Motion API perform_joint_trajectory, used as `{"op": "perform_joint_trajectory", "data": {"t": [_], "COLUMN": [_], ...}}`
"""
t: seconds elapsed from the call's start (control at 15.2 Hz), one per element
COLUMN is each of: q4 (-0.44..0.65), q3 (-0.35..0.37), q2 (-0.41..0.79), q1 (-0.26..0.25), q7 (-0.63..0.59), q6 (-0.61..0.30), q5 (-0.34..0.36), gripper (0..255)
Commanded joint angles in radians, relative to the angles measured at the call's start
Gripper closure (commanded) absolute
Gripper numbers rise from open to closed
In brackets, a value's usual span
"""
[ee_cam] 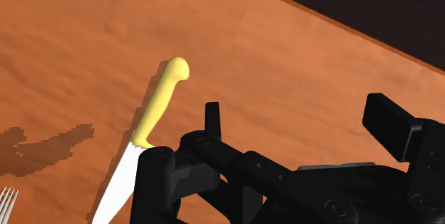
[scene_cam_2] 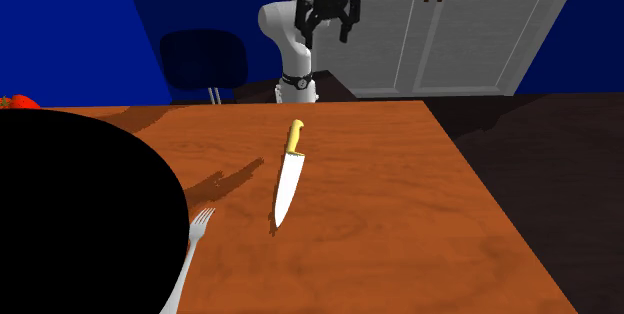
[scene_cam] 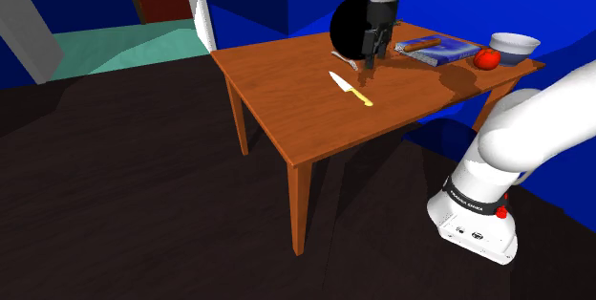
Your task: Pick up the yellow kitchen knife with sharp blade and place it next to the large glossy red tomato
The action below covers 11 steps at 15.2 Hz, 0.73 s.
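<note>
Knife (scene_cam: pixel 351 89) lies flat about the middle of the table (scene_cam: pixel 277 83), well apart from the tomato (scene_cam: pixel 487 58) near the corner at the shoulder view's right. Gripper (scene_cam_2: pixel 330 34) hangs above and a little off it, jaws apart, empty. Best to centre over the yellow handle (ee_cam: pixel 160 101), turn the jaws across its width, descend until they straddle it clear of the blade (ee_cam: pixel 118 183), then close.

Colour tally, tabletop as I read it from my console

Knife (scene_cam: pixel 351 89): yellow handle, white blade. Table (scene_cam: pixel 277 88): orange-brown, with wood grain. Tomato (scene_cam: pixel 487 58): red. Ball (scene_cam: pixel 350 27): flat black (I can make out no pattern). Book (scene_cam: pixel 449 53): blue cover. Bowl (scene_cam: pixel 514 46): pale grey-blue. Fork (scene_cam_2: pixel 200 224): white. Gripper (scene_cam_2: pixel 328 34): black. Arm (scene_cam: pixel 535 126): white. Wall (scene_cam: pixel 258 2): blue.
</note>
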State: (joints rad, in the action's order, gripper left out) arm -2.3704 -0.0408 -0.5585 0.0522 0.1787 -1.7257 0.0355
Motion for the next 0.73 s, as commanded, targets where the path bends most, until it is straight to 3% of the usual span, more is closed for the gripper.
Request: {"op": "perform_joint_trajectory", "data": {"t": [0.0,0.66], "q4": [0.000,0.077], "q3": [-0.018,-0.110], "q2": [0.048,0.358], "q1": [0.011,0.062], "q7": [0.015,0.101], "q6": [-0.054,-0.305], "q5": [0.011,0.036], "gripper": [0,0]}}
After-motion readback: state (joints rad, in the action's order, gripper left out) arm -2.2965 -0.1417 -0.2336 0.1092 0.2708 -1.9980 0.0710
